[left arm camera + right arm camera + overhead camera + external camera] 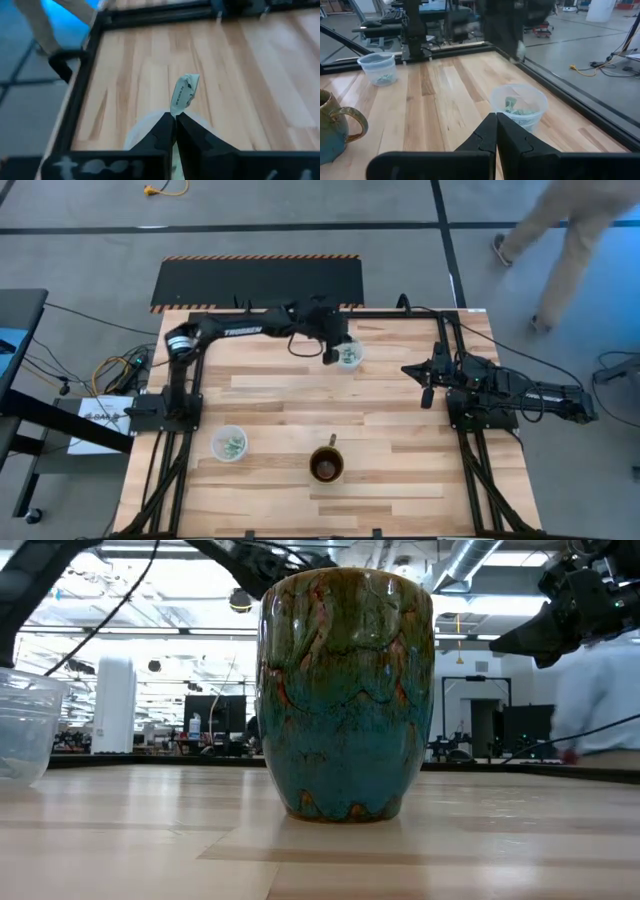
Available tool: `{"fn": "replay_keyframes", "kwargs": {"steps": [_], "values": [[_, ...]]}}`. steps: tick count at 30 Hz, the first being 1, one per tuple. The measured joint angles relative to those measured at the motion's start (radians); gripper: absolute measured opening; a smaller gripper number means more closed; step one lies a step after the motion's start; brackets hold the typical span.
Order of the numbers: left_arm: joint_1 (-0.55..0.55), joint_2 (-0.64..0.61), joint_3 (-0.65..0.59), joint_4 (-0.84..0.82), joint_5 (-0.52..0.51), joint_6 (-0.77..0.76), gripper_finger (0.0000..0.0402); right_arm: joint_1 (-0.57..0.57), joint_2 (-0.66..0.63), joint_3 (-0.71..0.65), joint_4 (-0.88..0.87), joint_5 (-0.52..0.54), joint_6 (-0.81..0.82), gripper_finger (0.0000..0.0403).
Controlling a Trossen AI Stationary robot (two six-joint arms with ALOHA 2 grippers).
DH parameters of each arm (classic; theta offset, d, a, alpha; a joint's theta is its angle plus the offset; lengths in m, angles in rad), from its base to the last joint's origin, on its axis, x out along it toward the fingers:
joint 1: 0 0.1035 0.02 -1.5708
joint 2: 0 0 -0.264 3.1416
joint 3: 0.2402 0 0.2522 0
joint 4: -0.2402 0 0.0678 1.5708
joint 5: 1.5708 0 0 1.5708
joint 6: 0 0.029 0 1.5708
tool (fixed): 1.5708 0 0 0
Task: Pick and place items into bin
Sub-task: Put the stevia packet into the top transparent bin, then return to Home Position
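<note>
My left gripper point(175, 115) hangs over the far middle of the table point(330, 352), shut on one pale green-and-white wrapper piece point(185, 92). Right under it stands a clear plastic cup point(350, 357) with several such pieces point(516, 107) inside; its rim point(142, 127) shows behind the fingers. A second clear cup point(228, 444) holding more pieces stands on the near left. My right gripper point(496, 116) waits shut at the table's right side point(425, 392), pointing toward the far cup and touching nothing. My left gripper pinches the wrapper piece by its lower end point(176, 109), only at the free ends of the two fingers. The piece sticks out past the fingertips, lifted clear of the table and above the clear cup.
A glazed brown-green mug point(327, 466) stands at the near middle and fills the low view point(345, 690). A black frame rail point(400, 313) runs along the table's far and side edges. A person point(570, 230) walks on the floor beyond the far right corner.
</note>
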Motion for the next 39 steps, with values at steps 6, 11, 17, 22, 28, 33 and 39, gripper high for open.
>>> {"fn": "replay_keyframes", "kwargs": {"steps": [6, 11, 17, 22, 28, 33, 39], "values": [[0.020, 0.132, 0.107, -0.172, 0.009, -0.012, 0.0000, 0.000, 0.000, 0.000, 0.001, 0.000, 0.000, 0.0000], [0.029, 0.169, 0.139, -0.216, 0.005, -0.012, 0.0001, 0.000, 0.000, 0.000, 0.001, 0.000, 0.000, 0.0000], [0.029, 0.167, 0.140, -0.211, 0.005, 0.001, 0.0011, 0.000, 0.000, 0.000, 0.001, 0.000, 0.000, 0.0000], [0.029, 0.166, 0.140, -0.217, 0.006, 0.004, 0.0056, 0.000, 0.000, 0.000, 0.001, 0.000, 0.000, 0.0000], [0.031, 0.165, 0.140, -0.219, 0.009, 0.004, 0.0126, 0.000, 0.000, 0.000, 0.001, 0.000, 0.000, 0.0000], [0.032, 0.164, 0.182, -0.352, 0.038, 0.010, 0.0145, 0.000, 0.000, 0.000, 0.001, 0.000, 0.000, 0.0000], [0.040, 0.164, 0.327, -0.659, 0.272, 0.034, 0.0124, 0.000, 0.000, 0.000, 0.001, 0.000, 0.000, 0.0000]]}}
